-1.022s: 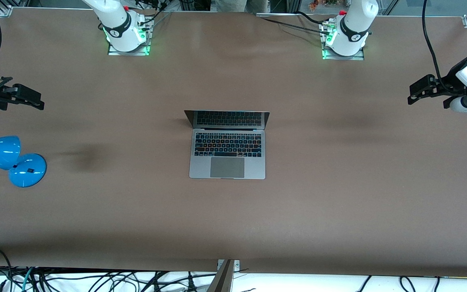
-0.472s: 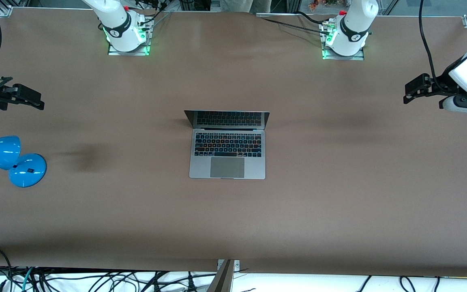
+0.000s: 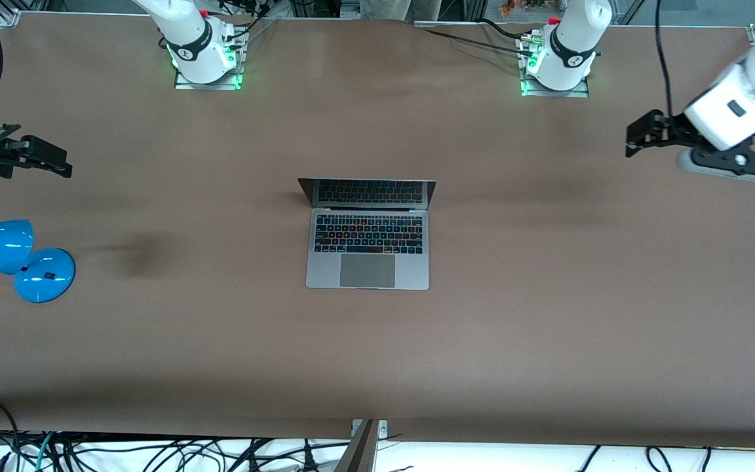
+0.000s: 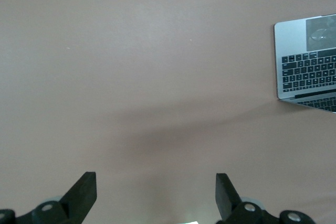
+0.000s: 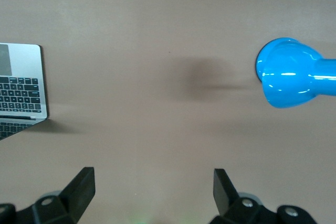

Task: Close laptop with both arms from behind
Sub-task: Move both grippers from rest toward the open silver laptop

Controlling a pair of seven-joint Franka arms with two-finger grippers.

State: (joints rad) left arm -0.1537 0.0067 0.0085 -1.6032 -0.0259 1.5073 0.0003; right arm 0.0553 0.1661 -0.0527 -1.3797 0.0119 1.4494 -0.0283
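An open laptop [image 3: 367, 239] sits mid-surface, its lid upright. A blue lamp [image 3: 14, 255] lies nearer the right arm's end. Both grippers, left [image 3: 639, 134] and right [image 3: 50, 160], hover at opposite ends, jaws wide, empty. Approach stage: each must reach the lid's back.

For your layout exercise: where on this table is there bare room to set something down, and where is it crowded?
Bare table lies between the laptop and the front edge, and between the laptop and both arm bases. Bare too is the stretch from the laptop toward the left arm's end, under the open left gripper. Crowded: the right arm's end, where the blue lamp sits near the open right gripper.
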